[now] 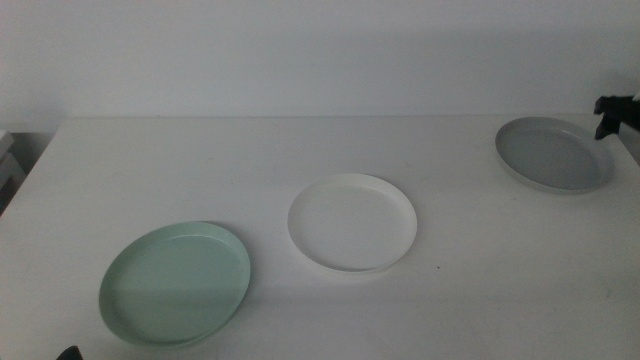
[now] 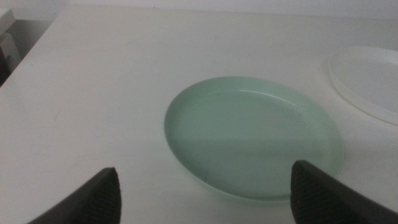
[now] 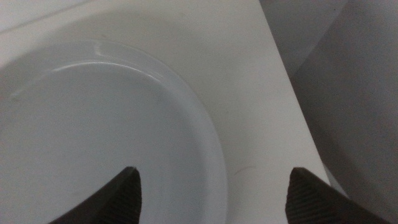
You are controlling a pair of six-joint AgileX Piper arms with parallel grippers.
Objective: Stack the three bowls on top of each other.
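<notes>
Nothing stacked yet. My left gripper [image 2: 202,193], jaws spread, hovers by the green bowl [image 1: 175,282] near the table's [image 1: 300,150] front left corner. White bowl [image 1: 352,221] sits mid-table. My right gripper [image 3: 211,193], jaws spread, hangs over the grey bowl's [image 1: 555,153] rim at the far right edge. Next, probably: pinch that rim, carry to white

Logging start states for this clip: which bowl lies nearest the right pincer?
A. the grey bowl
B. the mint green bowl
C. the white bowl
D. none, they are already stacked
A: in the middle view the right pincer sits at the far rim of the grey bowl, and the right wrist view looks down on that bowl's rim between its open jaws.
</notes>
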